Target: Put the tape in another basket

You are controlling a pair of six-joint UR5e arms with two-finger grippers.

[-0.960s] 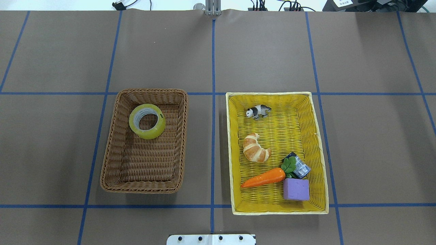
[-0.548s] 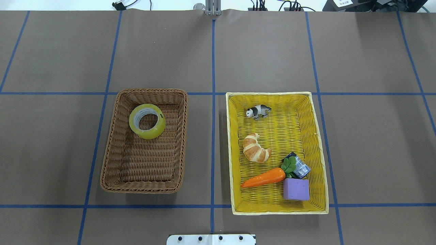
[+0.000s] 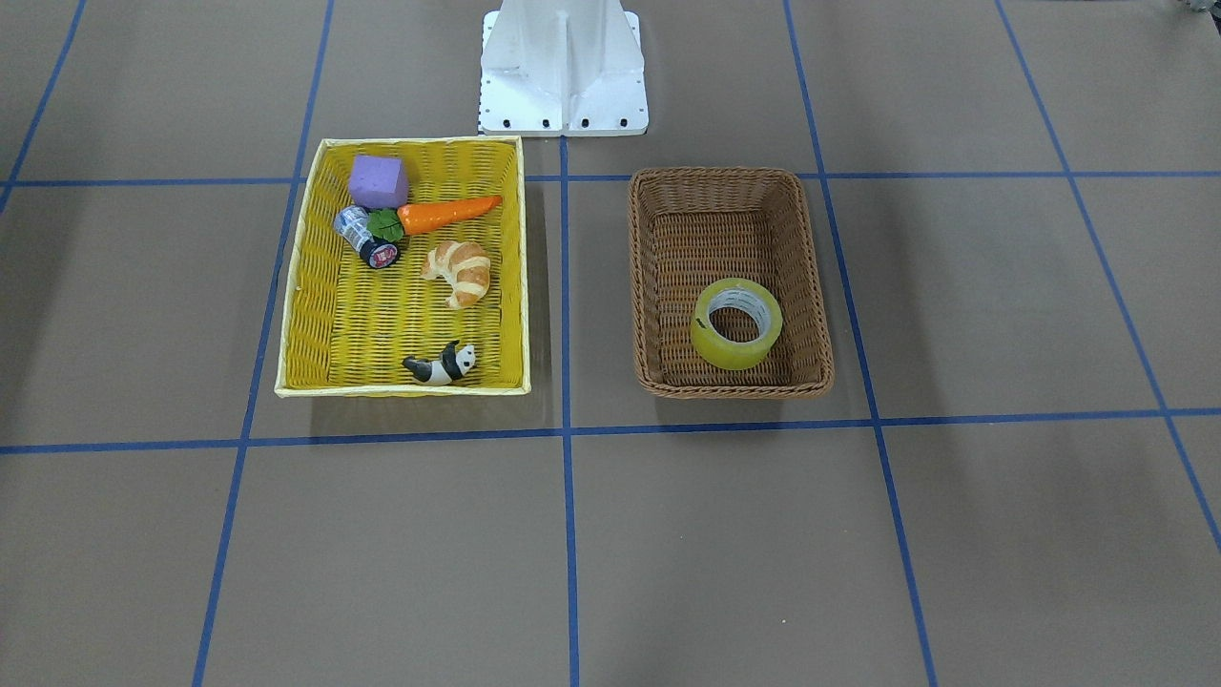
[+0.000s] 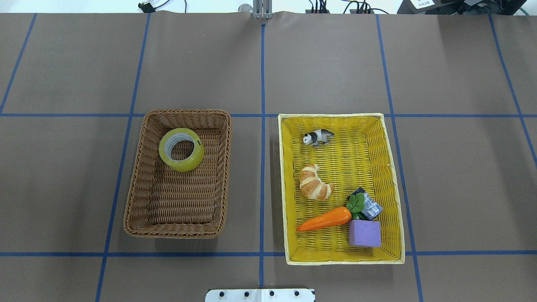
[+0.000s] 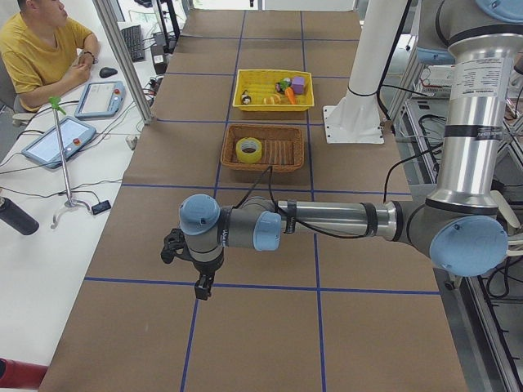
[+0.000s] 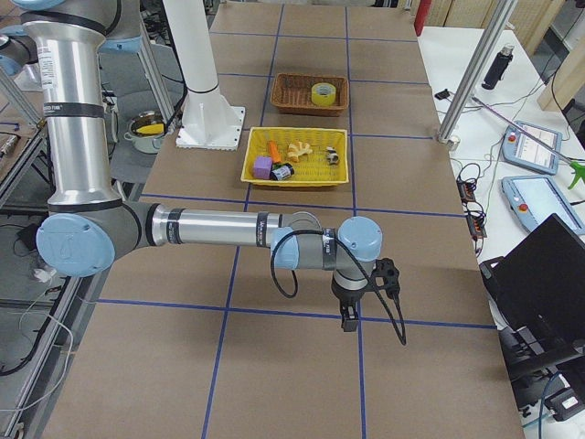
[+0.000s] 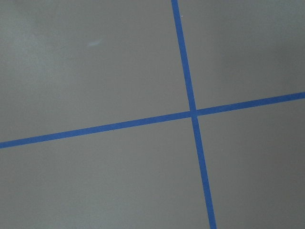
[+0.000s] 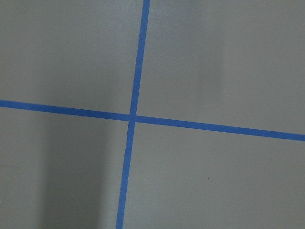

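Note:
The yellow-green tape roll [image 4: 181,149] lies flat in the far part of the brown wicker basket [image 4: 138,167]; it also shows in the front view [image 3: 736,323], the left view [image 5: 248,149] and the right view [image 6: 322,93]. The brown basket [image 3: 820,315] holds nothing else. My left gripper [image 5: 202,287] shows only in the left side view, far from both baskets over bare table; I cannot tell if it is open or shut. My right gripper [image 6: 348,318] shows only in the right side view, also far from the baskets; I cannot tell its state. Both wrist views show only the table and blue tape lines.
A yellow basket [image 4: 390,167] to the right of the brown one holds a toy panda [image 4: 318,136], a croissant [image 4: 314,183], a carrot [image 4: 325,219], a purple block [image 4: 365,233] and a small black-and-silver cylinder [image 4: 369,205]. A white stand is at the near edge, in front of the baskets. An operator [image 5: 41,49] sits at a side desk.

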